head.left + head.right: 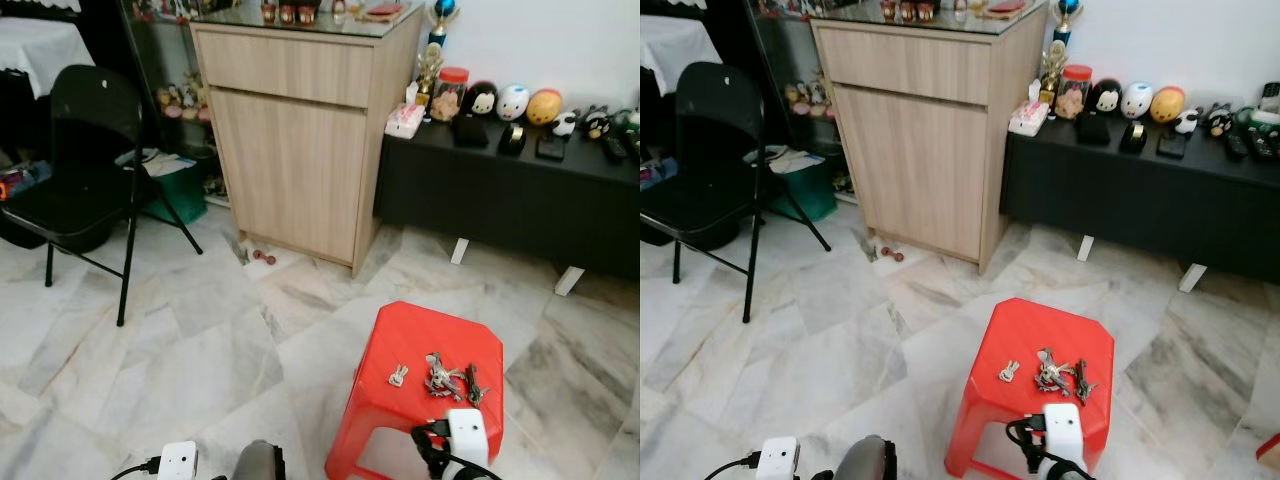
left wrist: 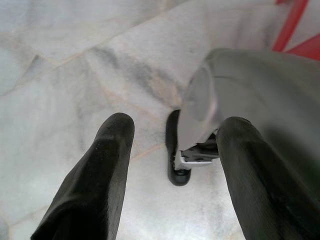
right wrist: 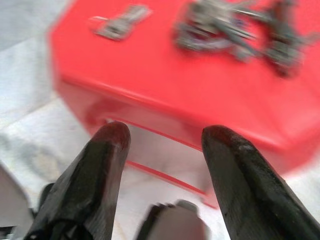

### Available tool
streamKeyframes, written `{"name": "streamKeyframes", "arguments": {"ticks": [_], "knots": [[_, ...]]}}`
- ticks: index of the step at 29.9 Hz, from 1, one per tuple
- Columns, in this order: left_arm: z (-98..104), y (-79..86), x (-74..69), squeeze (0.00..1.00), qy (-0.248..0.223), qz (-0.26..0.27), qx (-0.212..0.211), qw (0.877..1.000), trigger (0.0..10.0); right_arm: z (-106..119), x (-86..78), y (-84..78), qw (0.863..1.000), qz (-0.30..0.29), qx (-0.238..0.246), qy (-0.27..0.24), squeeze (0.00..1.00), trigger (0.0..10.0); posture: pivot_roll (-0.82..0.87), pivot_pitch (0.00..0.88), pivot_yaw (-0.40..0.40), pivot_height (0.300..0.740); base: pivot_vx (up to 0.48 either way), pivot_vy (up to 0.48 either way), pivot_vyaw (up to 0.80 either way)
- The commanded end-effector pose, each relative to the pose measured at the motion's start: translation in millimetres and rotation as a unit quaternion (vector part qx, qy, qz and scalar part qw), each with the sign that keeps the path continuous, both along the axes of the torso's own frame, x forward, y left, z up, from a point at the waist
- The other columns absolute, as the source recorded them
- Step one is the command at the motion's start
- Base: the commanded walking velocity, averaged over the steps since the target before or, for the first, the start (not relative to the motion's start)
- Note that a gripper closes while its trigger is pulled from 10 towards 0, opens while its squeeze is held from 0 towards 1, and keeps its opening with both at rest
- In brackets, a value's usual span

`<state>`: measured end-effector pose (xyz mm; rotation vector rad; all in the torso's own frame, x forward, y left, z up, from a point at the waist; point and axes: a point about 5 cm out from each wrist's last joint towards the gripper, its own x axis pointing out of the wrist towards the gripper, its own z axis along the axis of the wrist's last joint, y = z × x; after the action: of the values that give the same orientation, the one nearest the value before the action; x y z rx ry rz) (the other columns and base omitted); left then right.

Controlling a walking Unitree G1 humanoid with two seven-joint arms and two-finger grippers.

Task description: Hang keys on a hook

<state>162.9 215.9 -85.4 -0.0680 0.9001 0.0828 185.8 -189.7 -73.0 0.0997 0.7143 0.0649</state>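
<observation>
A red plastic stool (image 1: 415, 420) stands on the marble floor just ahead on my right. On its top lie a small pair of keys (image 1: 398, 375) and, to their right, a larger bunch of keys (image 1: 447, 379) with dark fobs. In the right wrist view my right gripper (image 3: 165, 131) is open, low in front of the stool's near edge (image 3: 165, 100), with the small keys (image 3: 120, 21) and the bunch (image 3: 230, 30) beyond its fingertips. My left gripper (image 2: 176, 124) is open and empty, pointing down at the floor beside my grey leg.
A tall wooden cabinet (image 1: 300, 130) stands ahead. A low black bench (image 1: 500, 190) with figurines and a jar runs to its right. A black folding chair (image 1: 85, 160) is at the left. A small red object (image 1: 262, 256) lies by the cabinet's foot.
</observation>
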Motion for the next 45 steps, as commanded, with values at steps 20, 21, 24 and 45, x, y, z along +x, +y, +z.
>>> {"name": "streamKeyframes", "arguments": {"ticks": [20, 21, 24, 45], "knots": [[-2, 2.3, -4.3, 0.00, 0.009, 0.000, 0.002, 1.000, 10.0, 14, 27.4, 2.0, 0.999, -0.020, 0.011, -0.037, 0.00, 10.0, 0.01, 0.000, -0.054, 0.633, 0.000, 0.000, 0.39], [-2, 2.3, -4.3, 0.00, 0.009, 0.000, 0.002, 1.000, 10.0, 14, 27.4, 2.0, 0.999, -0.020, 0.011, -0.037, 0.00, 10.0, 0.01, 0.000, -0.054, 0.633, 0.000, 0.000, 0.80], [-2, 3.3, -4.7, 0.00, 0.009, 0.001, 0.002, 1.000, 10.0, 14, 27.7, 2.0, 0.999, -0.023, 0.013, -0.037, 0.00, 10.0, 0.01, 0.000, -0.054, 0.633, 0.000, 0.000, 0.74], [2, -4.7, 6.7, 0.00, -0.009, 0.002, -0.003, 1.000, 10.0, 18, 28.2, -27.5, 0.985, -0.169, 0.001, -0.040, 0.00, 10.0, 0.02, 0.000, -0.056, 0.633, 0.000, 0.000, 0.03]]}}
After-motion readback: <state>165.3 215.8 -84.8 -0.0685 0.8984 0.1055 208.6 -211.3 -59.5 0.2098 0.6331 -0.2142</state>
